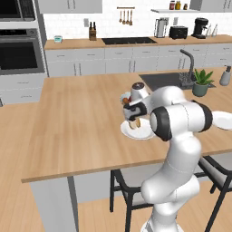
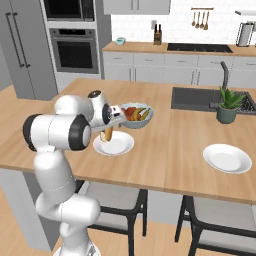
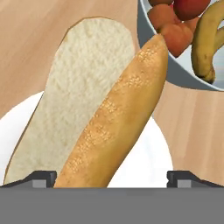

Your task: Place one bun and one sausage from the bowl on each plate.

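Observation:
A split sesame bun stands tilted on the near white plate, its crumb side and its crust side both showing. My gripper is open just above it, with the fingertips wide apart on either side of the bun's lower end and a gap at the right one. From the base, the gripper hangs over this plate with the bun under it. A second white plate lies bare at the right of the island. The sausage is out of view.
A pale grey fruit bowl stands close behind the near plate. A potted plant and the sink are at the back right of the island. Chairs stand under the front edge.

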Available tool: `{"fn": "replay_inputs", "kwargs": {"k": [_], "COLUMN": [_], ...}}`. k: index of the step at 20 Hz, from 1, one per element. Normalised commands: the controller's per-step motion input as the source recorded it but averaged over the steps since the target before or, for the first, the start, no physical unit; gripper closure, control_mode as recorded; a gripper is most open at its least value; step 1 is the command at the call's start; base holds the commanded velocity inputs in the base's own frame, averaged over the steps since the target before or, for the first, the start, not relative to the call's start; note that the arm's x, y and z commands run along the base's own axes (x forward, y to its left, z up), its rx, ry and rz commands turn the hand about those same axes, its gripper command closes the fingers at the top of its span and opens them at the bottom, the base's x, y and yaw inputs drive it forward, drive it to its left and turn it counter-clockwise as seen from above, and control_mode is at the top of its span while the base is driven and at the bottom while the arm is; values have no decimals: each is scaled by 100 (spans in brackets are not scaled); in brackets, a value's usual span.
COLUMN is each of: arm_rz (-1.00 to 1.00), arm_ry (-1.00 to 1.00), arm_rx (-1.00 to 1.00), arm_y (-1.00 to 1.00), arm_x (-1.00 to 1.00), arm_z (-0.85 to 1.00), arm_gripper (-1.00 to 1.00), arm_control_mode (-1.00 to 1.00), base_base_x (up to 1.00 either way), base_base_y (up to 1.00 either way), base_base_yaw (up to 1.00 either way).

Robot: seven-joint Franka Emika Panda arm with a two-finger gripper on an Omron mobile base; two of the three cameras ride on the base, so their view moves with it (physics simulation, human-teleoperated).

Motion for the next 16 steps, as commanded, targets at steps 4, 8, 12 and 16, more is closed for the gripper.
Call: {"fn": "replay_inputs", "kwargs": {"k": [4, 8, 12, 16], "arm_rz": [9, 14, 17, 5], "arm_ry": [-51, -39, -11, -5], "arm_rx": [24, 5, 0, 0], "arm_y": [-25, 6, 11, -38], "arm_x": [-12, -29, -40, 0], "arm_z": [-8, -1, -4, -1], "arm_gripper": [-100, -100, -100, -100], "arm_control_mode": [-100, -100, -100, -100], "base_base_x": [0, 0, 0, 0], "base_base_y": [0, 0, 0, 0], "base_base_yaw": [0, 0, 0, 0]}}
